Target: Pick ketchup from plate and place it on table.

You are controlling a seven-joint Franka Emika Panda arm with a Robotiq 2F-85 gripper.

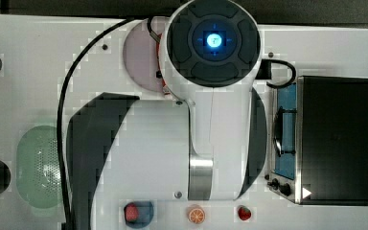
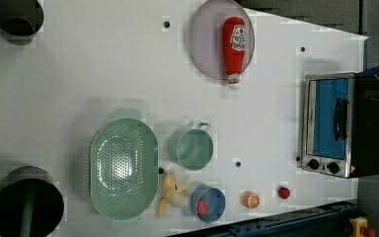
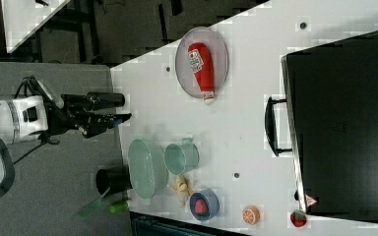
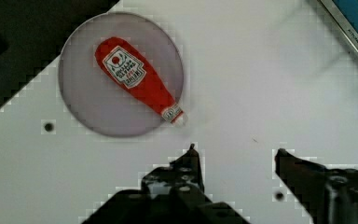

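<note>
So we're at the approach stage: the ketchup point(image 4: 139, 80) lies flat on the plate point(image 4: 81, 112), cap poking over the rim onto the table point(image 4: 261, 70). The claw point(image 4: 237, 151) hangs spread and empty, well apart from it. Next it needs to line up over the bottle's body and drop.

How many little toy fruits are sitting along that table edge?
4: a banana beside the green basket, a strawberry inside the blue bowl, an orange slice, and another strawberry nearest the oven. More may be hidden.

Lab: screw-holed table point(image 2: 103, 64), toy food.
</note>
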